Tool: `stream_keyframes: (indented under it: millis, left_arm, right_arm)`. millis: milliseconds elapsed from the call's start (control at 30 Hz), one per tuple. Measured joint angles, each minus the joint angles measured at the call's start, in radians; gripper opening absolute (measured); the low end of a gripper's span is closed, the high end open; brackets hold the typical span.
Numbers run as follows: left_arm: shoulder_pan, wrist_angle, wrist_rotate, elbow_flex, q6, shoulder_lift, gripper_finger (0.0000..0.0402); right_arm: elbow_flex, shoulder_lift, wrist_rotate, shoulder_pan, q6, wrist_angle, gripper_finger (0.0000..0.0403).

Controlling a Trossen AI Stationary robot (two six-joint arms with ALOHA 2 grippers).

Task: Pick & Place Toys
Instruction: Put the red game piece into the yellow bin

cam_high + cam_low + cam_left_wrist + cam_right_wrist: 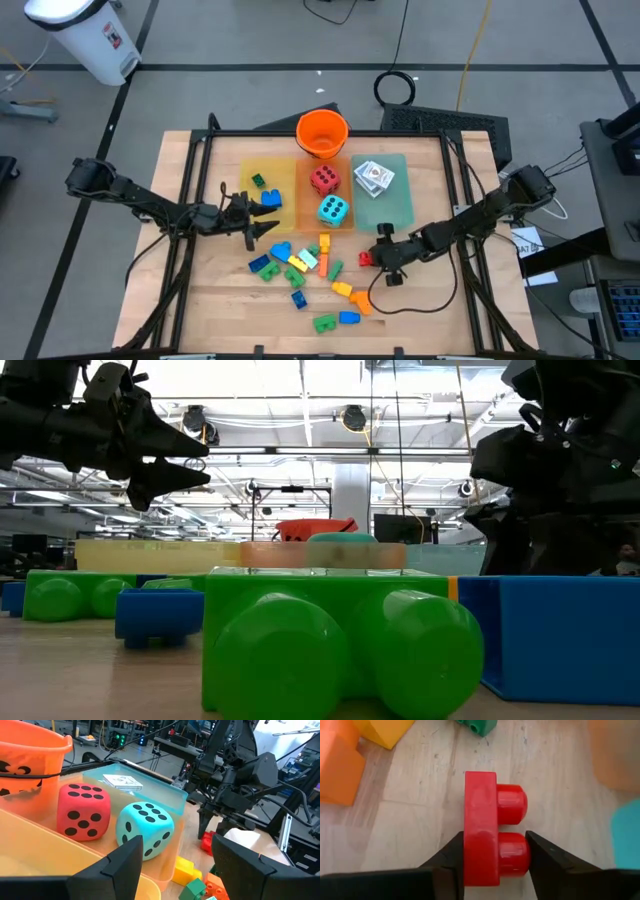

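My right gripper [372, 258] is down at a red two-stud brick [481, 827] that lies on its side on the wood, right of the loose pile of coloured bricks [300, 265]. My left gripper [262, 215] is open and empty, raised over the near edge of the yellow tray [250, 165], beside a blue brick [268, 199]. The red die [323, 180] and the teal die [333, 210] stand in the orange tray. A white card pack [374, 177] lies in the green tray. The left wrist view shows both dice [145, 827] ahead of the open fingers. My right gripper pinches the red brick between its two fingers, one on the flat bottom face [469, 852] and one on the tip of the near stud [522, 852]. The fingers come from above, slanting in from the table's right. The brick lies on its side on the table.
An orange bucket [322, 133] stands at the far edge behind the trays. A small green brick [258, 181] lies in the yellow tray. Green and blue bricks [335, 320] lie near the front edge. Bare wood lies at the near left and the near right.
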Motion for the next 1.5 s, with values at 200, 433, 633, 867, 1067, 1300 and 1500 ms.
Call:
stream_keyframes:
  millis: [200, 433, 633, 867, 1067, 1300, 1500]
  left_arm:
    - [0.0, 0.001, -0.006, 0.0, -0.003, 0.0, 0.0241]
    - [0.0, 0.047, -0.014, 0.0, -0.02, 0.0, 0.0241]
    - [0.0, 0.123, -0.023, 0.001, -0.052, 0.0, 0.0241]
    - [0.0, 0.064, 0.037, 0.142, 0.002, 0.029, 0.0241]
    - [0.006, -0.084, 0.062, 0.366, 0.041, 0.199, 0.0241]
    - [0.027, -0.088, 0.066, 0.604, 0.028, 0.48, 0.0241]
    - [0.044, -0.092, 0.149, 0.8, 0.024, 0.687, 0.0241]
  right_arm:
    - [0.0, -0.111, 0.006, 0.015, 0.006, -0.1, 0.0131]
    - [0.0, -0.227, 0.122, 0.099, 0.033, -0.191, 0.0128]
    - [0.0, -0.301, 0.369, 0.167, 0.009, -0.235, 0.0128]
    - [0.0, -0.296, 0.58, 0.179, -0.13, -0.144, 0.0128]
    - [0.001, -0.253, 0.668, 0.18, -0.263, -0.038, 0.013]
    - [0.001, -0.216, 0.817, 0.215, -0.365, 0.011, 0.0131]
    - [0.002, -0.211, 0.875, 0.238, -0.426, 0.066, 0.0132]
